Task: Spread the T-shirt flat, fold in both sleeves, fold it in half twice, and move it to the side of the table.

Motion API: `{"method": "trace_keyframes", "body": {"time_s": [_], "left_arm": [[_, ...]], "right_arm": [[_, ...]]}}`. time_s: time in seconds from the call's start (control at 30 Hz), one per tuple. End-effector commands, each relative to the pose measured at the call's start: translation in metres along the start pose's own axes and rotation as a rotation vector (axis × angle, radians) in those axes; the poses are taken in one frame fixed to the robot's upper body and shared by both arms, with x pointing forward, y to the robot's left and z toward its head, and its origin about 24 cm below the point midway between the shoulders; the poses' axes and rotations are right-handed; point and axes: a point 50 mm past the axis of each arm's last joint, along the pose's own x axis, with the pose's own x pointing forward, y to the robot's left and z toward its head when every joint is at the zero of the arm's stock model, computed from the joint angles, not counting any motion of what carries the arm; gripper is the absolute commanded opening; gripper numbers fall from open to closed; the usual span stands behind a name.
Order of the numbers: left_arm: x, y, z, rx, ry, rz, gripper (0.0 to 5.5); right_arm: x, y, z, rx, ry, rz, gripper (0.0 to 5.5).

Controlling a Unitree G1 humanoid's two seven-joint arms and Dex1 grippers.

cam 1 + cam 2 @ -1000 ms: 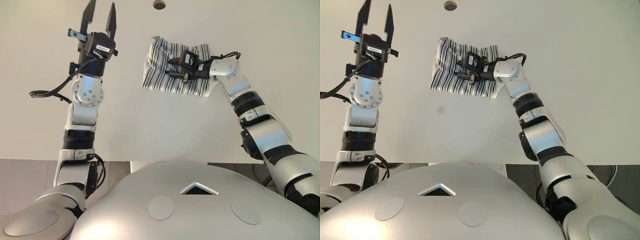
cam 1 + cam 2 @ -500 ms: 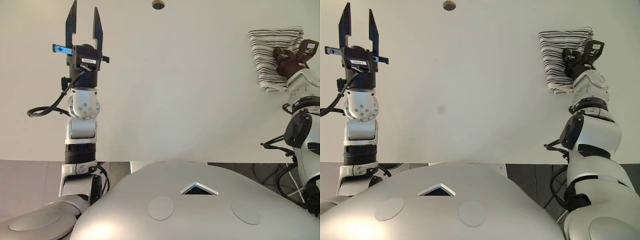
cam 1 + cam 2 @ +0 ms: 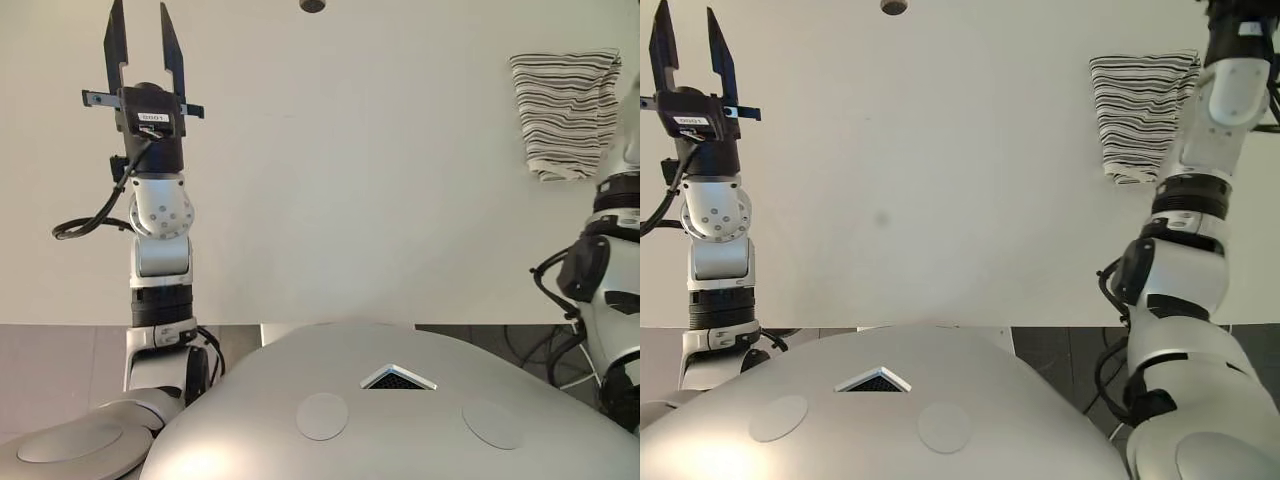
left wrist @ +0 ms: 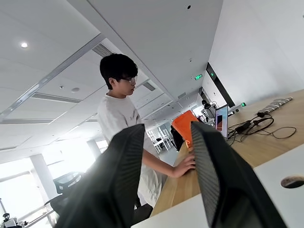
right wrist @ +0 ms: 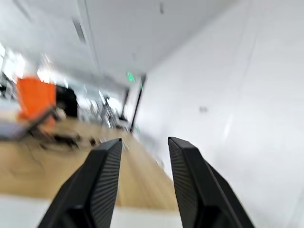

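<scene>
Tabletop [image 3: 350,200] of smooth matte white, broad and flat. Over its left side, left gripper [image 3: 139,22] on a jointed silver-and-black arm, upright, pointing toward the far edge. Two tapered black fingers [image 4: 118,180], ribbed on their inner faces, spread wide apart. Grips nothing.

At the right edge, right arm [image 3: 1205,150] of rounded silver shells and black rings, rising just beside the cloth. Right gripper [image 5: 145,141] likewise parted, its ribbed black fingers well apart with nothing between them.

Farther back on the right side of the table, T-shirt [image 3: 567,105], folded into a compact, roughly rectangular bundle. Soft knit in narrow black-and-white stripes running across it, edges slightly rumpled, a pale hem along the nearer end. Lies flat on the surface, well apart from the left gripper and free of both sets of fingers.

At the far edge, small round dark hole [image 3: 312,5] in the tabletop.
</scene>
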Motion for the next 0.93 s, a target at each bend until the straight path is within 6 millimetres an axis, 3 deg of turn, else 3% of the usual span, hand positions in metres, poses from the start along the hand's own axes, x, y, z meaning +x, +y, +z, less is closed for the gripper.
{"method": "trace_keyframes", "body": {"time_s": [0.03,0.13,0.3,0.53,0.77,0.93], "left_arm": [[0.018,-0.001,0.01,-0.155,-0.107,0.12,1.76],[0.016,-0.013,0.0,-0.213,-0.102,0.116,1.76],[-0.008,-0.034,-0.017,-0.249,-0.06,0.072,1.76],[-0.024,-0.079,-0.026,-0.316,-0.033,-0.067,1.76],[-0.036,-0.067,-0.022,-0.322,-0.003,0.045,1.76],[-0.04,-0.075,-0.02,-0.338,-0.032,0.002,1.76]], "right_arm": [[-0.04,0.088,0.057,0.325,-0.26,0.059,1.81],[-0.068,0.111,0.023,0.471,-0.025,0.078,1.81],[-0.112,0.125,0.003,0.51,0.094,0.159,1.81],[-0.122,0.139,-0.001,0.375,0.0,0.264,1.81],[-0.13,0.145,0.002,0.355,-0.048,0.314,1.81],[-0.131,0.149,-0.006,0.362,-0.035,0.388,1.81]]}}
